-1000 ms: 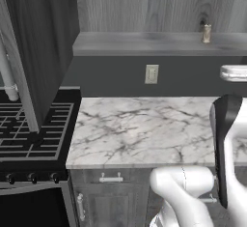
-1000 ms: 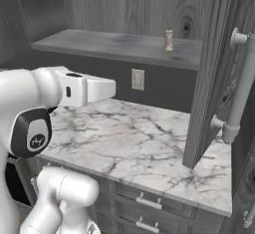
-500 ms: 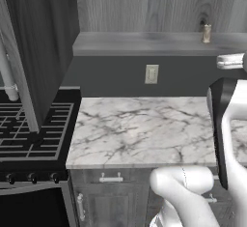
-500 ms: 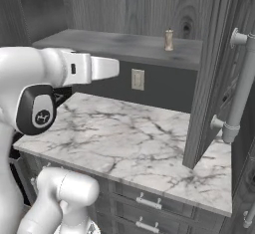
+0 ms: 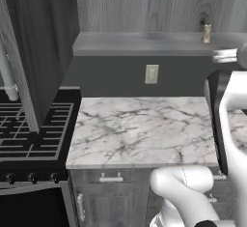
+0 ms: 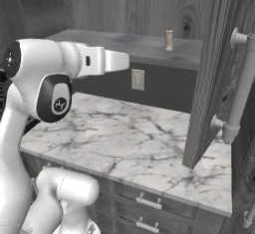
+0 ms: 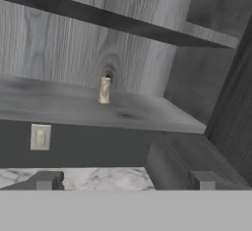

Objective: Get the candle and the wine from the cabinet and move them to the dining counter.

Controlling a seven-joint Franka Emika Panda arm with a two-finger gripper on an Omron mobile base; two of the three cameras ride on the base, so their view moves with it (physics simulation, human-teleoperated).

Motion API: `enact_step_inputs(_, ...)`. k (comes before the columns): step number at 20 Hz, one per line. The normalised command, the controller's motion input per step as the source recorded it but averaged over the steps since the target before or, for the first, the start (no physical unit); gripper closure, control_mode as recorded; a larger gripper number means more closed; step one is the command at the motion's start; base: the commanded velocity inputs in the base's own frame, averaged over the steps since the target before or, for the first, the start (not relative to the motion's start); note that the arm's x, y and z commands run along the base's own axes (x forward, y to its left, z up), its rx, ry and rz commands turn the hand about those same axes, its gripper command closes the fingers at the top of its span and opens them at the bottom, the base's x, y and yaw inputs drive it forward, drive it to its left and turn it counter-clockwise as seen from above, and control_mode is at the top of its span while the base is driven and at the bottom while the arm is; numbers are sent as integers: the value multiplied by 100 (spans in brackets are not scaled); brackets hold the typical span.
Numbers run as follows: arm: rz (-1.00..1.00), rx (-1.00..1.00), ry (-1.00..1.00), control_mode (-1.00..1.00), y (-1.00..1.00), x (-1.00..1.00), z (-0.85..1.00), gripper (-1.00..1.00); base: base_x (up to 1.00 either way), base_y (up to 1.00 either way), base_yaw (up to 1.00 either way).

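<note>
1. Candle (image 7: 105, 90): it stands upright on the lower shelf of the open cabinet (image 7: 123, 109), close to the back panel, alone on that bare stretch of shelf. In the right base view it sits toward the right-hand door (image 6: 206, 73).
2. Wine: I cannot make out a bottle anywhere on the shelf from these angles.
3. Claw (image 7: 123, 180): its two dark tips stand wide apart and hold nothing, aimed at the shelf with the candle a little left of centre and well off yet.
4. Below lies the marble table (image 5: 144, 129) with a wall outlet (image 5: 151, 74) behind it.
5. Handling, as a guess: the candle looks small, light and stiff, likely waxy and a bit slick, and easy to knock over.
6. Best hold would be across its round body near mid-height, fingers coming in level, one on each side, closing gently.
7. Risk: a tip brushing it early could topple it or roll it backward.
</note>
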Motion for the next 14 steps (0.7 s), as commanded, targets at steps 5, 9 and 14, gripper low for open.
enact_step_inputs(5, 0, 9, -5, -100, -12, 26, -5, -100, 0, 0, 0)
enact_step_inputs(9, 0, 6, -8, -100, -9, 22, -1, -100, 0, 0, 0)
enact_step_inputs(14, 0, 5, -5, -100, -4, 23, 0, -100, 0, 0, 0)
